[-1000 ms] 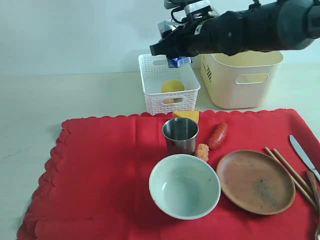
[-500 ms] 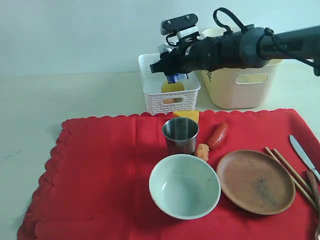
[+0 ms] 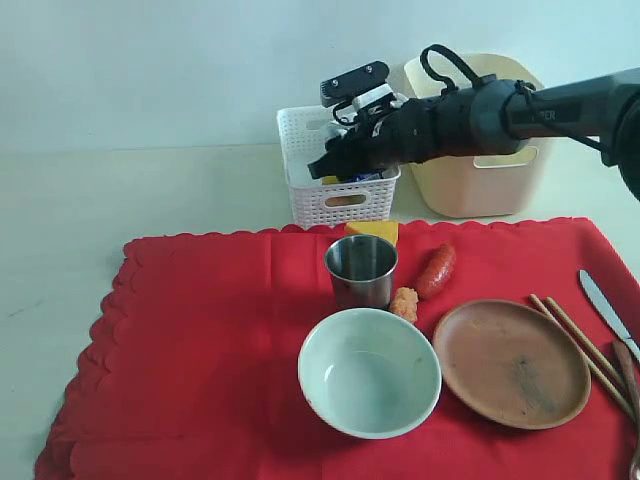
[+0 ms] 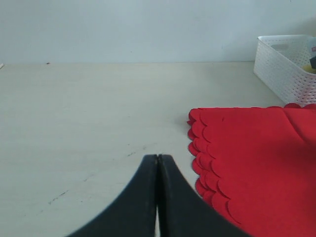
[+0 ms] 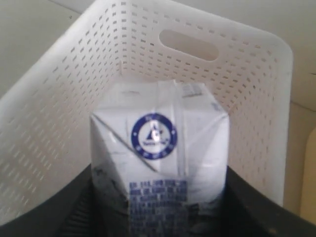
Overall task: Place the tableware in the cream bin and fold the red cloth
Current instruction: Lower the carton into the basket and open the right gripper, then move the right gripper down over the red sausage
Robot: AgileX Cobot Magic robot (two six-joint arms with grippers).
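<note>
The red cloth [image 3: 220,350] lies flat with the pale bowl [image 3: 369,372], steel cup [image 3: 361,270] and brown plate [image 3: 511,363] on it. Chopsticks [image 3: 580,345], a knife [image 3: 607,310] and a spoon [image 3: 630,372] rest at its right edge. The cream bin [image 3: 480,175] stands at the back right. My right gripper [image 3: 345,168] [image 5: 158,200] is shut on a blue-white carton [image 5: 159,148], low inside the white lattice basket [image 3: 310,195]. My left gripper [image 4: 158,159] is shut with nothing in it, above bare table beside the red cloth's [image 4: 256,158] scalloped edge.
A cheese wedge [image 3: 372,231], a sausage [image 3: 436,270] and a small orange morsel [image 3: 404,303] lie on the cloth near the cup. The right arm stretches across in front of the cream bin. The lattice basket [image 4: 289,69] stands beyond the cloth's far edge.
My right gripper has come down with the carton from above the lattice basket into it. The tableware and cloth have not moved.
</note>
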